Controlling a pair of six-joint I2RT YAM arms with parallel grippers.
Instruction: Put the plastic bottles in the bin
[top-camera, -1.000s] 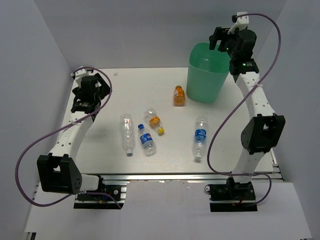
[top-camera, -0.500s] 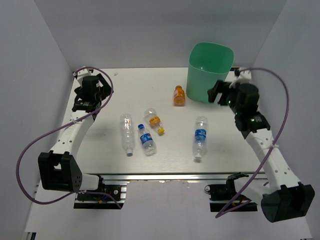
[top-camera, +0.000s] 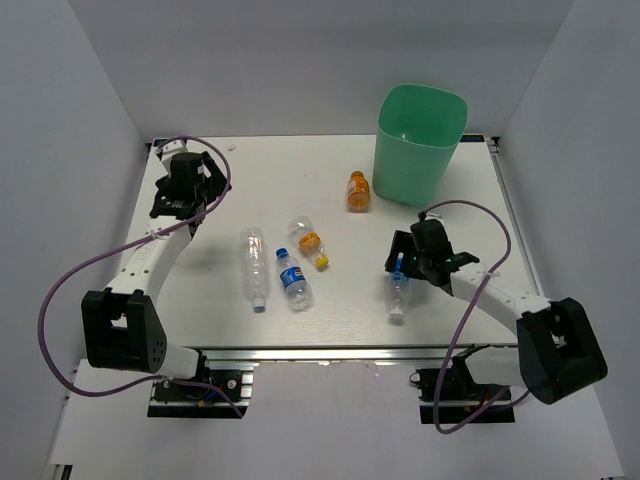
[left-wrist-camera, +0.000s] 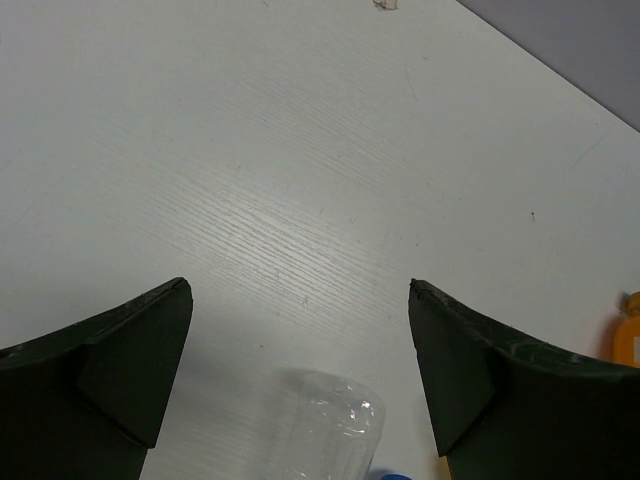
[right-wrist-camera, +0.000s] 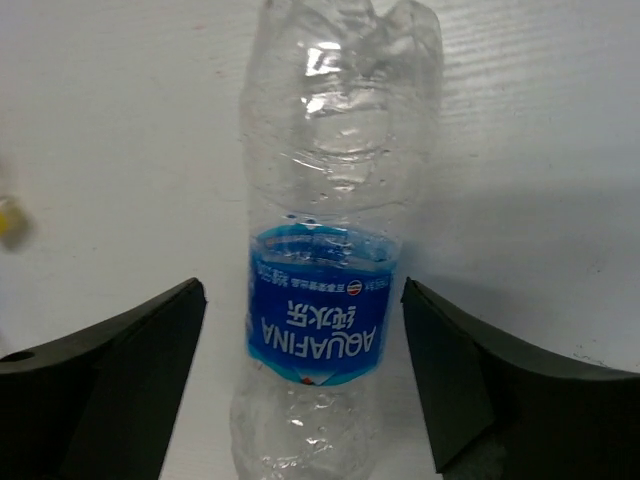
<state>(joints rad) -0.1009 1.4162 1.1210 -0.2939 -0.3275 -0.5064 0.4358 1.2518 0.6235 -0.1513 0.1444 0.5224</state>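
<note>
Top external: five bottles (top-camera: 358, 190) (top-camera: 308, 240) (top-camera: 252, 265) (top-camera: 294, 282) (top-camera: 397, 298), one bin (top-camera: 410, 170)

Top view: right gripper (top-camera: 399, 270) parked over labelled bottle (top-camera: 397, 299), so only neck end and sliver of blue label peek out. Right wrist view: same bottle runs off bottom edge, cap end out of frame. Yellow smudge (right-wrist-camera: 6, 220) at left edge too blurry and clipped to name. Left wrist view: clear bottle (left-wrist-camera: 325, 432) chopped by bottom edge, blue speck (left-wrist-camera: 396, 476) beside it barely in, orange thing (left-wrist-camera: 629, 330) half gone at right edge.
</note>
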